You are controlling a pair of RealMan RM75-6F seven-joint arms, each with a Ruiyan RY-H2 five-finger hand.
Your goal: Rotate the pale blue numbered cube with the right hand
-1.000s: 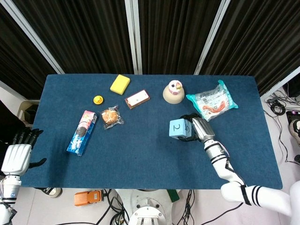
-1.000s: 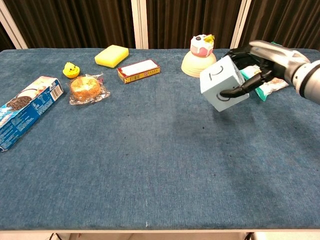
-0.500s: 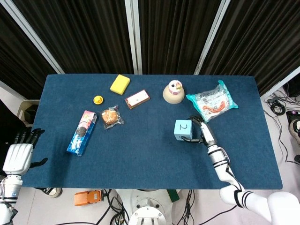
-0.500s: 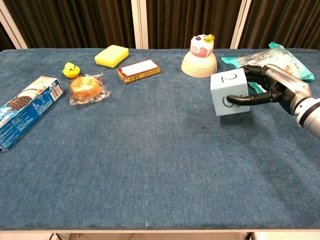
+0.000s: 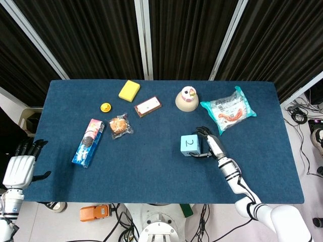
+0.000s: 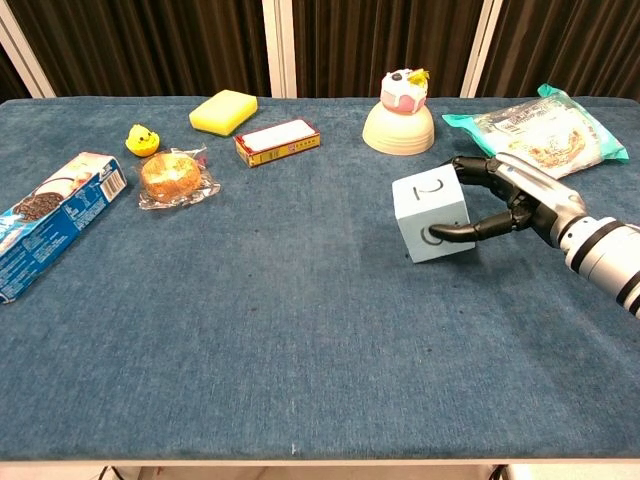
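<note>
The pale blue numbered cube (image 5: 190, 145) (image 6: 432, 215) is held tilted just above the blue table right of centre, its "2" face turned up. My right hand (image 5: 208, 143) (image 6: 511, 197) grips the cube from its right side, black fingers (image 6: 457, 232) wrapped around its front and back. Off the table at the lower left of the head view hangs my left hand (image 5: 19, 168), fingers spread and holding nothing. The chest view does not show it.
Behind the cube stand a cake-shaped toy (image 6: 399, 112) and a snack bag (image 6: 537, 124). Further left lie a red box (image 6: 277, 141), yellow sponge (image 6: 223, 110), yellow duck (image 6: 142, 139), wrapped bun (image 6: 172, 176) and blue cookie pack (image 6: 50, 220).
My right hand has carried the cube down from its tilted, raised pose towards the table. The left hand has stayed where it was.
</note>
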